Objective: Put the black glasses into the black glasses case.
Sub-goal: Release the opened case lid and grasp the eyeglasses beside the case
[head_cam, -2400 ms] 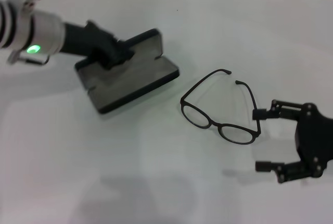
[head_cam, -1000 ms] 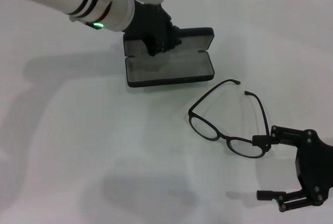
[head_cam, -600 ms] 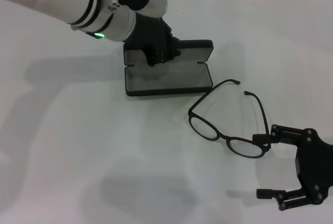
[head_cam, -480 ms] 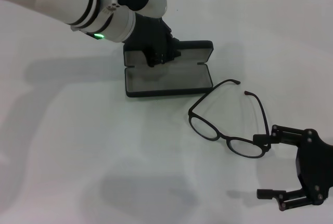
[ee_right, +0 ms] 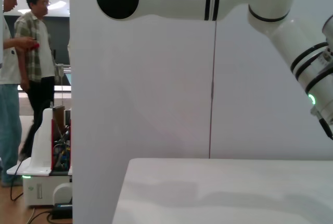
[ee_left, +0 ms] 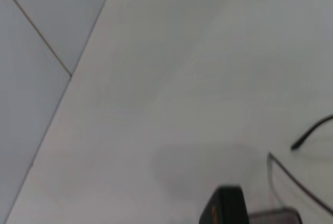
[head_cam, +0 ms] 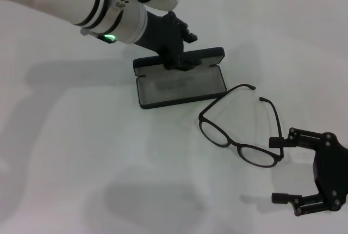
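Head view, case: the black glasses case [head_cam: 182,84] lies open at upper centre of the frame on the white surface [head_cam: 81,152], grey lining up, lid standing along its far edge
Head view, left gripper: the left gripper [head_cam: 182,54] sits at the case's lid edge, its fingers opening to let go of the lid of the black glasses case
Head view, glasses: the black glasses [head_cam: 242,130] rest unfolded at centre right, lenses toward the lower part of the frame, one temple tip close to the case's near right corner
Head view, right gripper: the right gripper [head_cam: 283,170] is at lower right, fingers spread wide and empty; the upper fingertip is just beside the frame's right lens end, whether touching I cannot tell; the lower one is well apart from the frame
Head view, judgement: the glasses are not yet grasped; the spread looks set to take the frame end between the fingers

Left wrist view, case: a dark corner of the case with orange lettering shows at the bottom edge, right of centre
Left wrist view, glasses: thin temple arms show at lower right
Left wrist view, fingers: none visible

Right wrist view: only the left arm, a white wall panel and part of the surface along the bottom; two bystanders at upper left; neither glasses nor case appears
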`<state>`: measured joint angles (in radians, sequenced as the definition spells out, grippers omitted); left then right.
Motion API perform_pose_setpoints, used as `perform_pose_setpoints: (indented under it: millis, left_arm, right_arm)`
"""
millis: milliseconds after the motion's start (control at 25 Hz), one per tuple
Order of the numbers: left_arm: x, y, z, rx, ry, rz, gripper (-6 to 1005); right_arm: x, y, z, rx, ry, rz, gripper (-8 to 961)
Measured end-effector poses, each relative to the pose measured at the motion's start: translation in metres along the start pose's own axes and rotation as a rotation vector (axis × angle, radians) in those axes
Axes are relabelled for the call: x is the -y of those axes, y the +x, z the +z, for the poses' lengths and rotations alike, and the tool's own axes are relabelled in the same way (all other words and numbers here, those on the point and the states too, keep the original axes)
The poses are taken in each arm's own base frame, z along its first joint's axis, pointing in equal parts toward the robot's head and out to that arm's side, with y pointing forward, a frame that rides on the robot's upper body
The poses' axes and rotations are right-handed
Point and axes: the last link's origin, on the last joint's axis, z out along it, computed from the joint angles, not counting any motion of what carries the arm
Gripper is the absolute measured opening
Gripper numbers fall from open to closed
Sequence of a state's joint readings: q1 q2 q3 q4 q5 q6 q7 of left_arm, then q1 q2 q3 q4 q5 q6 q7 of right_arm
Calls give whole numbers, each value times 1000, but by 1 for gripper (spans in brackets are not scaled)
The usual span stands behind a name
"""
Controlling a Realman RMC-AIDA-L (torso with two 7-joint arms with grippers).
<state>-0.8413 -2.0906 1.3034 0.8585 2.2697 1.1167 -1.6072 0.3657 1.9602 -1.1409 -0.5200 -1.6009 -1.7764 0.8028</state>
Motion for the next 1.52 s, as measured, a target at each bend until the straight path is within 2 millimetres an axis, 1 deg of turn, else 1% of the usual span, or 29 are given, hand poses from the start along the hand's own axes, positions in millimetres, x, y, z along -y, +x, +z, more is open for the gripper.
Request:
perform_pose_setpoints:
  millis: [80, 160, 240, 280, 360, 400, 440, 480, 520, 560, 600, 640, 720, 760, 840, 880, 1000, 1120, 1280, 1400, 1520]
  left_arm:
    - [0, 4, -1, -40, 2, -23, 509]
    - [1, 8, -4, -118, 10, -64, 531]
    - [1, 11, -12, -254, 29, -132, 554]
    - [-1, 11, -16, -315, 38, -165, 565]
    - [-5, 4, -22, -408, 59, -228, 576]
    - [-5, 4, -22, -408, 59, -228, 576]
    - [-15, -14, -27, -503, 99, -305, 577]
    - [-19, -20, -27, -536, 117, -334, 577]
    - [-22, -26, -27, -563, 132, -363, 577]
    - [-29, -39, -24, -633, 164, -448, 577]
    - [-31, -43, -23, -659, 180, -477, 577]
    - [-31, -43, -23, -659, 180, -477, 577]
    - [-35, -52, -22, -697, 220, -512, 578]
    - [-36, -56, -22, -708, 237, -523, 578]
    - [-39, -62, -24, -716, 263, -529, 577]
    - [-40, -64, -25, -717, 269, -532, 577]
    - [-41, -67, -26, -716, 274, -536, 576]
    - [-41, -69, -27, -714, 279, -538, 577]
    - [-41, -69, -27, -713, 277, -535, 578]
    - [-41, -67, -26, -713, 271, -529, 577]
    - [-41, -66, -26, -713, 269, -526, 577]
  right_arm:
    - [1, -1, -1, 3, 8, 5, 864]
    - [6, -4, -5, 10, 33, 26, 863]
    - [15, -10, -10, 16, 65, 67, 862]
    - [19, -14, -12, 13, 72, 84, 862]
    - [30, -27, -16, -14, 64, 115, 861]
    - [35, -33, -15, -45, 55, 134, 861]
    - [41, -40, -14, -84, 49, 150, 860]
    - [48, -48, -11, -134, 56, 171, 860]
    - [51, -51, -10, -162, 63, 191, 860]
    - [61, -62, -4, -236, 86, 224, 859]
    - [68, -72, 0, -291, 99, 245, 859]
    - [75, -81, 4, -342, 109, 266, 859]
    - [84, -99, 16, -439, 105, 313, 858]
    - [89, -108, 24, -505, 100, 334, 858]
    - [96, -119, 41, -617, 86, 358, 857]
    - [99, -125, 54, -689, 76, 359, 857]
    - [100, -130, 83, -852, 58, 347, 853]
    - [98, -129, 103, -959, 68, 312, 842]
    - [94, -126, 120, -1030, 73, 280, 833]
    - [90, -120, 128, -1059, 74, 259, 827]
    - [86, -113, 135, -1072, 70, 235, 715]
